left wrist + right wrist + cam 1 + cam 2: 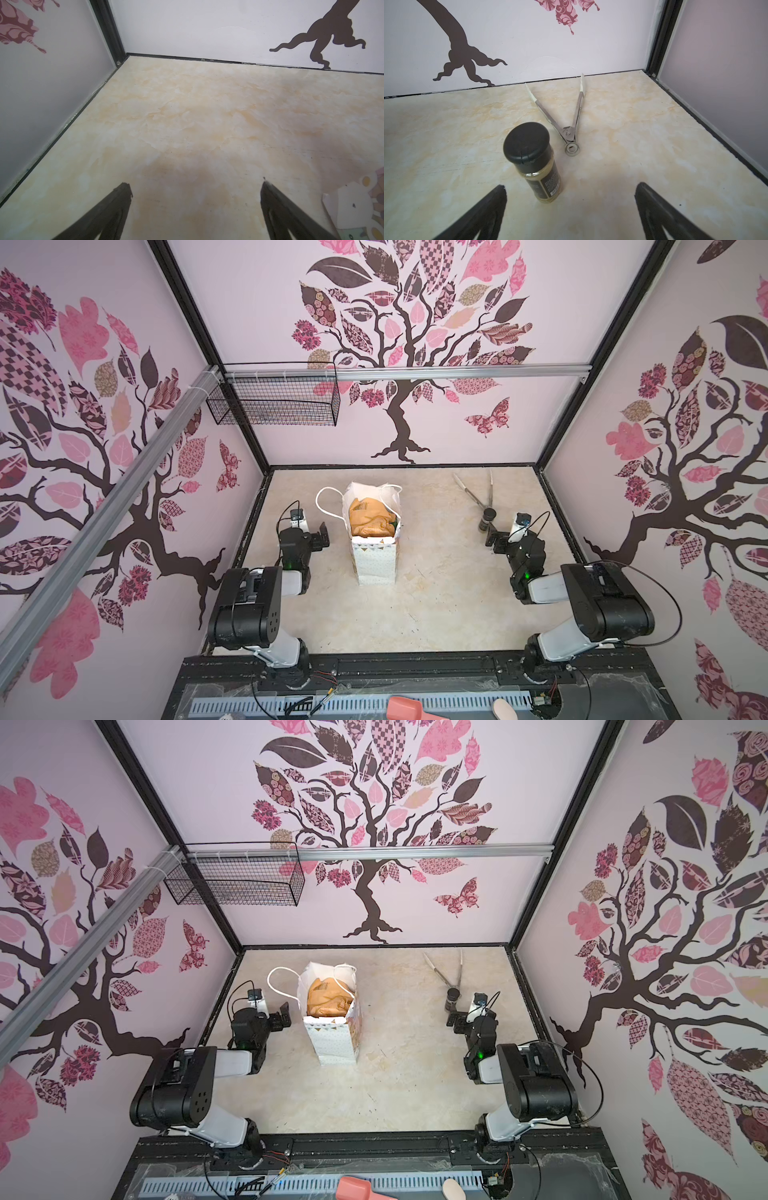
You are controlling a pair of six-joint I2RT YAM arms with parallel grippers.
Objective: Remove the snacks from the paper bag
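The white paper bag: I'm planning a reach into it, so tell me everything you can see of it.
The tall white paper gift bag stands upright and open-mouthed on the beige marbled table, left of centre. Fine dots cover its front wall, with a triangle border below the rim. White rope handles droop from its rim. Crinkly tan-orange snack packets fill it near the rim, a green one peeking out. Nothing else touches it.

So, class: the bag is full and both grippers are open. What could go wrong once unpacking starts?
1. The paper bag stands tall and unsupported; pulling out the packed snacks may lift or tip it.
2. Its loose rope handle droops toward the left gripper and could snag it.
3. The jar stands just ahead of the right gripper; swinging toward the bag might topple it.
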